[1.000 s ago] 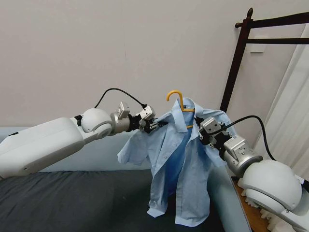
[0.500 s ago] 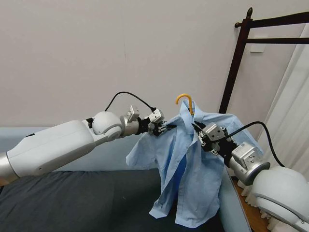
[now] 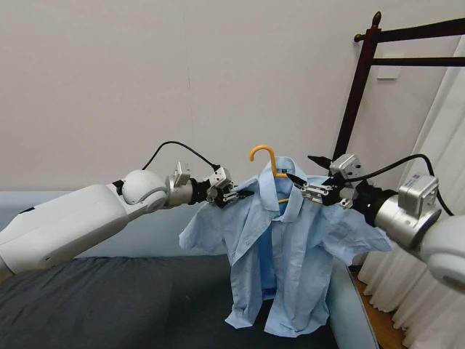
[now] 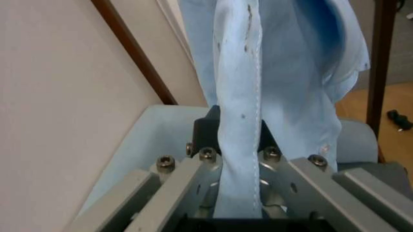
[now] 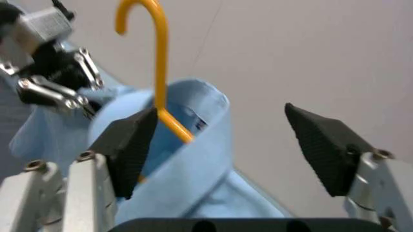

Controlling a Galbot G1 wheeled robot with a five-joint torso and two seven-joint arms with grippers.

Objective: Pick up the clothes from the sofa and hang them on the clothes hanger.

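The shirt (image 3: 287, 251) hangs in the air over the right end of the sofa (image 3: 109, 305), clear of the seat, draped on a yellow hanger (image 3: 263, 154) whose hook stands up out of the collar. The hook catches on nothing; the dark wooden rack (image 3: 357, 94) stands well apart, behind and to the right.

The left gripper (image 3: 234, 194) reaches in from the left and holds the shirt at its left shoulder. In the left wrist view its fingers (image 4: 206, 133) are clenched on a fold of blue cloth that runs straight up between them.

The right gripper (image 3: 299, 167) sits at the shirt's other shoulder, just beside the collar. Its fingers (image 5: 132, 145) are spread wide and grasp nothing. In the right wrist view part of the collar lies in the gap between them, and the hanger's hook stands beyond the left finger's tip. One finger looks to be against the hanger's neck, though from this angle contact cannot be told for sure.

The shirt's front hangs open, its hem low above the seat's right edge.
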